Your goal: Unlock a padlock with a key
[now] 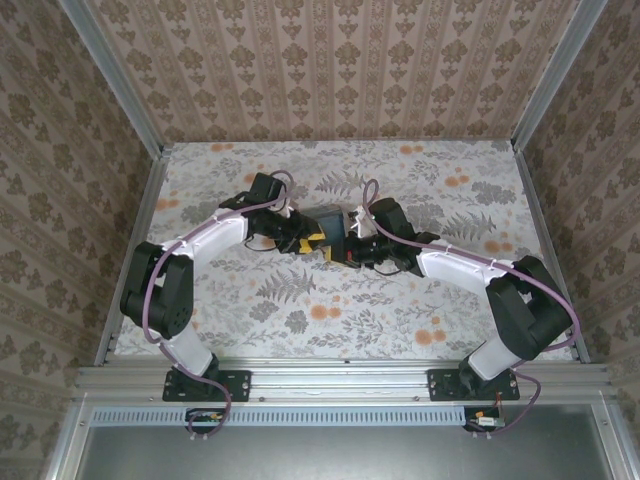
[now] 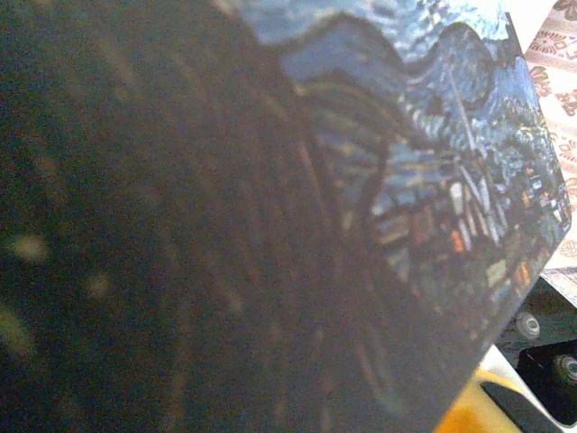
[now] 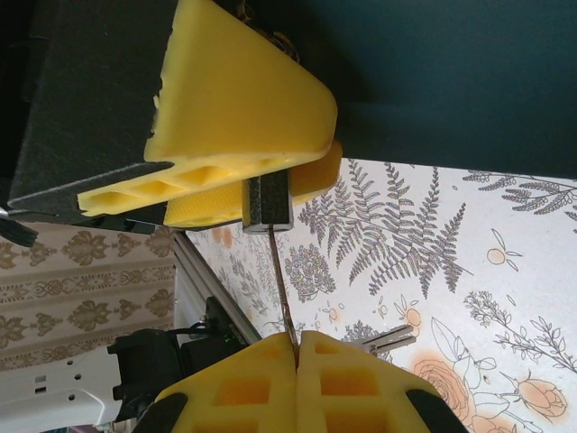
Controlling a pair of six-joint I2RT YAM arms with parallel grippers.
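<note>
Pointing away from right end effector (image 3: 296,347), key (image 3: 281,289)

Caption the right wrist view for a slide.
Right gripper pinches a thin strip running up to the black padlock.

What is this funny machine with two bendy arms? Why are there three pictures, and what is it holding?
Those are two robot arms bolted to a table with a flowery cover. One camera looks down from above. The other two sit on the arms' wrists, so things there look very big and close. The left gripper, which has yellow fingers, holds a small black padlock. The right gripper is pinched shut on a thin metal piece, most likely the key, which points toward the lock. A second key shows beside it.
</note>
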